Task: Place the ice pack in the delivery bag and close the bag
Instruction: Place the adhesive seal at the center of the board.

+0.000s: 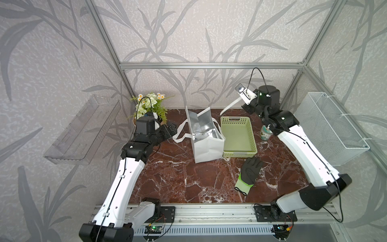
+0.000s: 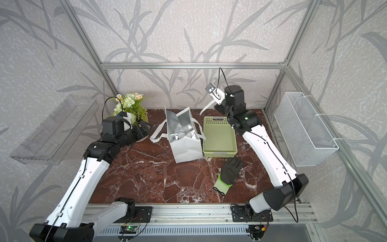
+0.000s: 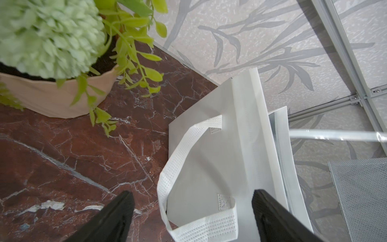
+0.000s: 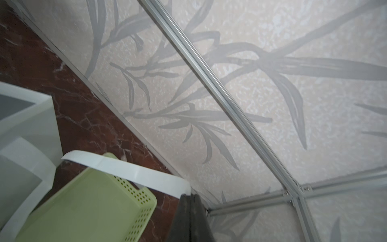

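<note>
Left wrist view showed my left gripper (image 3: 192,191) spread wide and empty, just beside the delivery bag (image 3: 209,146). My right gripper (image 4: 189,196) was clamped on a white strip (image 4: 125,169). In both top views a pale crumpled shape, probably the ice pack (image 1: 198,136), lay inside the bag, so I judged the placing done.

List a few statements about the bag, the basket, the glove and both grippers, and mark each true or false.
1. The delivery bag stands upright with its mouth open. True.
2. The black glove lies inside the green basket. False: the glove lies on the table, outside the basket, which looks empty.
3. The right gripper has its fingers shut on a white strip. True.
4. The left gripper is clamped on the bag's handle. False: its fingers stand wide apart, and the handle hangs loose.
</note>
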{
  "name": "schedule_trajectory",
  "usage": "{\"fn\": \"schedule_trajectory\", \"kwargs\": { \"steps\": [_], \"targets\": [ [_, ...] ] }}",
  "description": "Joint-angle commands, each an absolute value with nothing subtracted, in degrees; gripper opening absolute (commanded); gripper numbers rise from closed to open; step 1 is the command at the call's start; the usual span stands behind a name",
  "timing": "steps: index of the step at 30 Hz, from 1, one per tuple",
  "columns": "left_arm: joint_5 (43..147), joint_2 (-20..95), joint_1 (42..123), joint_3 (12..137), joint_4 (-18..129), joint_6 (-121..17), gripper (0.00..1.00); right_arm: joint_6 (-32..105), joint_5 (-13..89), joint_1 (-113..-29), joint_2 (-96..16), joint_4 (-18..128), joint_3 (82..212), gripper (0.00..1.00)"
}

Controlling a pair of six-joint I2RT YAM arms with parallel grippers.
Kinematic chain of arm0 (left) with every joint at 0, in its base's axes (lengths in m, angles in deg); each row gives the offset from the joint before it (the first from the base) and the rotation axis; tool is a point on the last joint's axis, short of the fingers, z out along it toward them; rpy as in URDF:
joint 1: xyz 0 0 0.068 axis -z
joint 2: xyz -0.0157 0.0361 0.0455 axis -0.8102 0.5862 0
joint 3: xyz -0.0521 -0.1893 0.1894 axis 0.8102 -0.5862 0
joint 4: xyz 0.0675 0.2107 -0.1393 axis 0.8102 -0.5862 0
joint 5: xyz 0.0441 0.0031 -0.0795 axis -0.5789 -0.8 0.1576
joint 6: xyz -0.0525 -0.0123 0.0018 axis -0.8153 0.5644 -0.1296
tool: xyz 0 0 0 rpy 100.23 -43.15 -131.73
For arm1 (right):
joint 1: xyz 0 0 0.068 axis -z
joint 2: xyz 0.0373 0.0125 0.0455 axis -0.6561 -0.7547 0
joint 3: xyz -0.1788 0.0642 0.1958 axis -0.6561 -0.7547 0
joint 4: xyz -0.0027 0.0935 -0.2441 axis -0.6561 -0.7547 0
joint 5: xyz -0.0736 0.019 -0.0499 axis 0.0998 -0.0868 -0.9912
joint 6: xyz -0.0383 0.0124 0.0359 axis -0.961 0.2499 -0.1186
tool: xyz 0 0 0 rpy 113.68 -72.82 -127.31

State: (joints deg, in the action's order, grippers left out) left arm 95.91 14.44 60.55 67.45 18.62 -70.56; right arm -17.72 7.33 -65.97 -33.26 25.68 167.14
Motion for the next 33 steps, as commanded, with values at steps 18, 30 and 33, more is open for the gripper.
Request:
{"fn": "schedule_trajectory", "kwargs": {
  "steps": [18, 30, 33],
  "targets": [
    [97.6, 19.7, 59.8, 69.7, 21.3, -66.8, 0.93, -5.6, -16.5, -53.4, -17.2, 6.5, 131.5, 0.00],
    [101.3, 17.8, 59.8, 69.7, 17.3, -65.8, 0.93, -4.2, -11.8, -41.7, -29.8, 9.6, 124.2, 0.10],
    [103.3, 17.2, 59.8, 70.1, 16.7, -64.5, 0.94, -5.2, -12.2, -41.2, -30.5, 9.6, 124.6, 0.23]
  ]
}}
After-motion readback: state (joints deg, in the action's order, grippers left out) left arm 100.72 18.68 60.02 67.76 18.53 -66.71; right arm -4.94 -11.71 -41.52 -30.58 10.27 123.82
